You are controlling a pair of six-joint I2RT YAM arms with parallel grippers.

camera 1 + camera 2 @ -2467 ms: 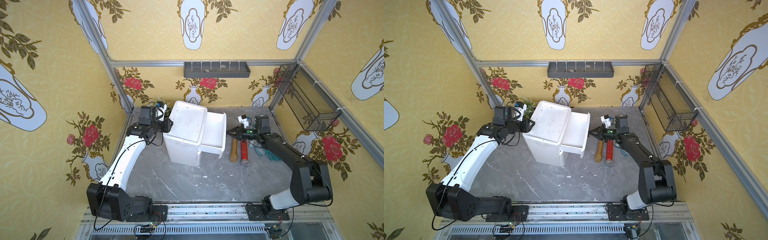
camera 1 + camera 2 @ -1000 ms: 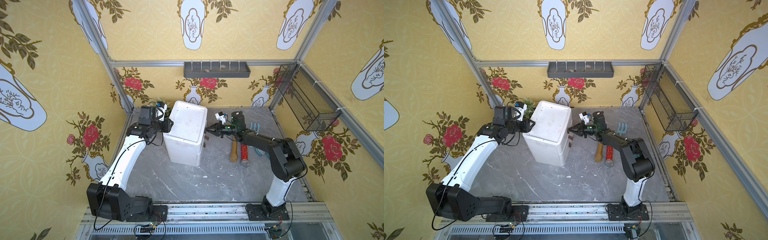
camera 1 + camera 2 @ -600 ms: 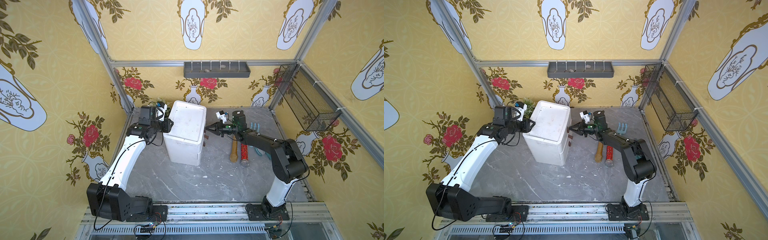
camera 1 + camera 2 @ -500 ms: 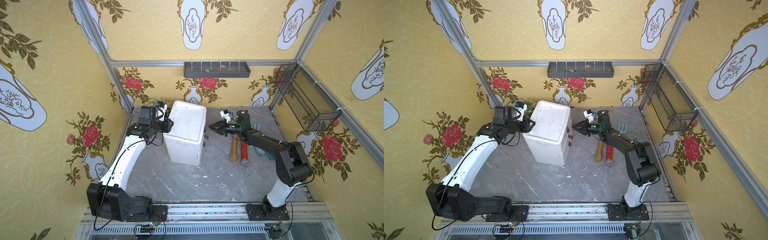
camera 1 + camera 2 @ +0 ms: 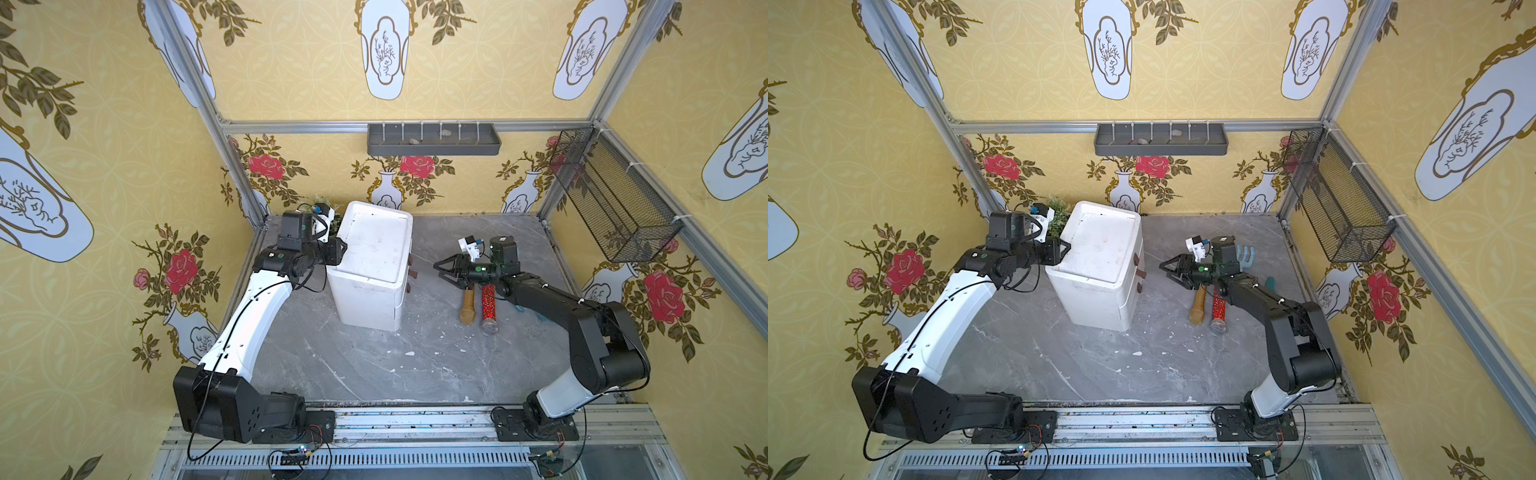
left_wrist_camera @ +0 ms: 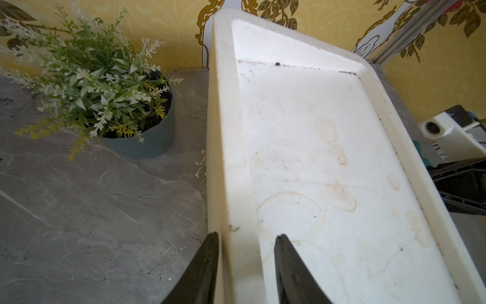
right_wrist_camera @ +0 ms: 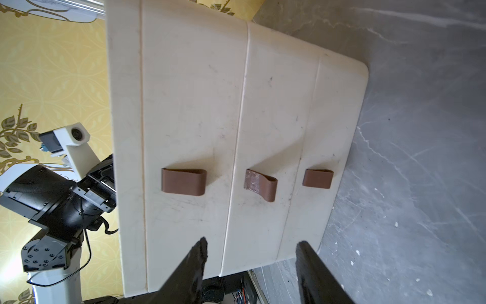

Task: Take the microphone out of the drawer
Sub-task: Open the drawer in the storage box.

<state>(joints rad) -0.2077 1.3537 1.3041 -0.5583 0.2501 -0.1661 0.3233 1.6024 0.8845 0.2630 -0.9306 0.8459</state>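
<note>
All three drawers of the cabinet [image 5: 374, 249] sit flush, brown handles [image 7: 184, 181] out front. The red glitter microphone [image 5: 488, 305] lies out on the surface [image 5: 374, 374] toward its right edge, head pointing at the near edge, with a tan tool [image 5: 467, 309] touching or just beside it.

By my reading one drawer has been shut, but the job isn't done: the right claw is opening to go back to the handles for another drawer.

The right claw [image 5: 442, 272] hovers spread and empty between the cabinet front and the mic, facing the handles. The left claw [image 6: 246, 234] stays still, part open, at the rim of the cabinet top on its left side, not gripping it.

Next the right claw moves to a drawer handle and closes on it, while the left stays still.

The grey marbled surface is chipped and speckled with white crumbs. A plant [image 6: 105, 86] sits in the far left corner. The walls are yellow rose wallpaper, with a grey tray [image 5: 434, 141] on the back wall and a wire basket [image 5: 615, 199] on the right wall.
</note>
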